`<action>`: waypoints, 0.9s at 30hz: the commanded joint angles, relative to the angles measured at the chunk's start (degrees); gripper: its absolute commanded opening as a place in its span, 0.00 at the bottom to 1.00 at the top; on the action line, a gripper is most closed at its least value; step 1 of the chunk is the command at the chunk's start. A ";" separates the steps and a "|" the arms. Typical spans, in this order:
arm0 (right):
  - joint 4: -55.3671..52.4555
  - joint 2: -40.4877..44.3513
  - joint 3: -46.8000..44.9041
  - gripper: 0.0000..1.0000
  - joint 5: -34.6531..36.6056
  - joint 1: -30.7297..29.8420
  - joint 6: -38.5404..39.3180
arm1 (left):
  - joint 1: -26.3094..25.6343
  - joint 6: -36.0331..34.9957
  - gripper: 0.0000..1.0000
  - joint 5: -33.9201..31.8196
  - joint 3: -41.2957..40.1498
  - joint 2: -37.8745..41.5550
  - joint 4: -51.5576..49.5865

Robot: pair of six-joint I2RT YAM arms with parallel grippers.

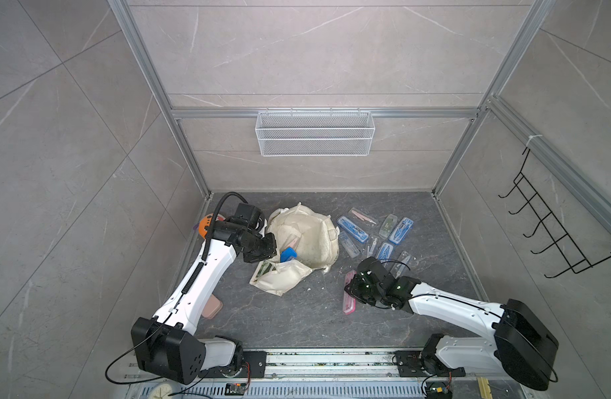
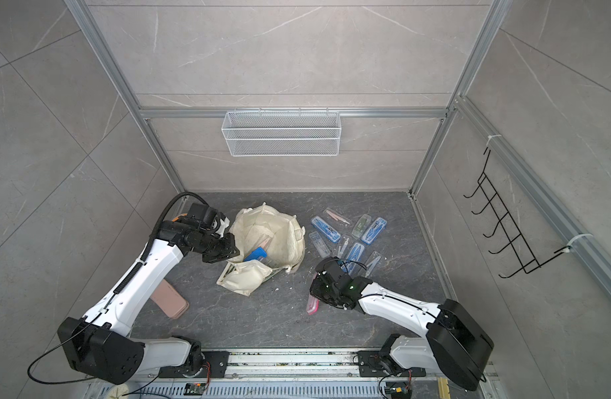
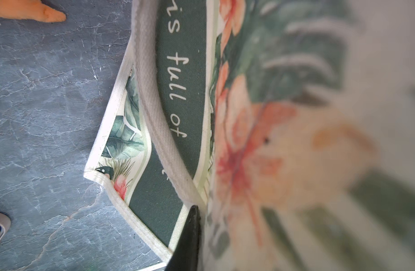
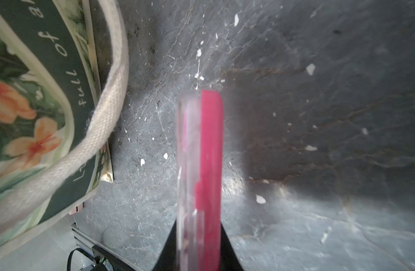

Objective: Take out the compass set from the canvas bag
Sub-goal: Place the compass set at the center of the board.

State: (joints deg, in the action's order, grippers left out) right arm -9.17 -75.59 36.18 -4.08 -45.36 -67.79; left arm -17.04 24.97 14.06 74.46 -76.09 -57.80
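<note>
The cream canvas bag lies crumpled on the dark floor with its mouth open. In the left wrist view its green lettered panel shows. My left gripper is at the bag's left rim, shut on the fabric. One black finger shows, the other is hidden behind cloth. A blue compass set sticks out of the bag's mouth. Right of the bag, my right gripper is shut on a pink and clear compass set, held edge-on above the floor.
Several blue and clear compass set cases lie scattered on the floor right of the bag. A tan case lies by the left arm, an orange toy behind it. A wire basket hangs on the back wall, a black hook rack on the right wall.
</note>
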 commanded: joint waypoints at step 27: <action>5.86 1.35 -10.27 0.34 0.52 8.01 -2.88 | 0.21 -3.18 0.00 8.28 -1.48 3.28 0.58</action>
State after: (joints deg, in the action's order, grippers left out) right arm 2.35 -76.99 26.44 -4.73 -37.56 -70.54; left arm -17.04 23.51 19.81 73.47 -74.72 -57.25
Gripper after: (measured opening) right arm 0.337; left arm 0.116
